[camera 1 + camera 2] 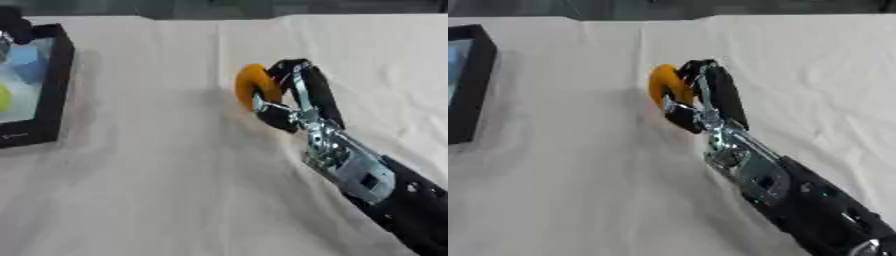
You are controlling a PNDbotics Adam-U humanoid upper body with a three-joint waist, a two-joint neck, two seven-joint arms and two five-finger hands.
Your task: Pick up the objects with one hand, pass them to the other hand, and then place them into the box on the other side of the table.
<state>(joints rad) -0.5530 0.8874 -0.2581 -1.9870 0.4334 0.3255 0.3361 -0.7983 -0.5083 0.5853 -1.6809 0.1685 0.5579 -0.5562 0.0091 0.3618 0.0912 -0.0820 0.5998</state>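
Right hand (284,95) is curled round an orange object (254,86), held mid-counter (157,190) above the cloth. Pickup judged done; handover and placing in the black box (54,95) at far left remain. Only the left eye view shows the box's blue and yellow contents.
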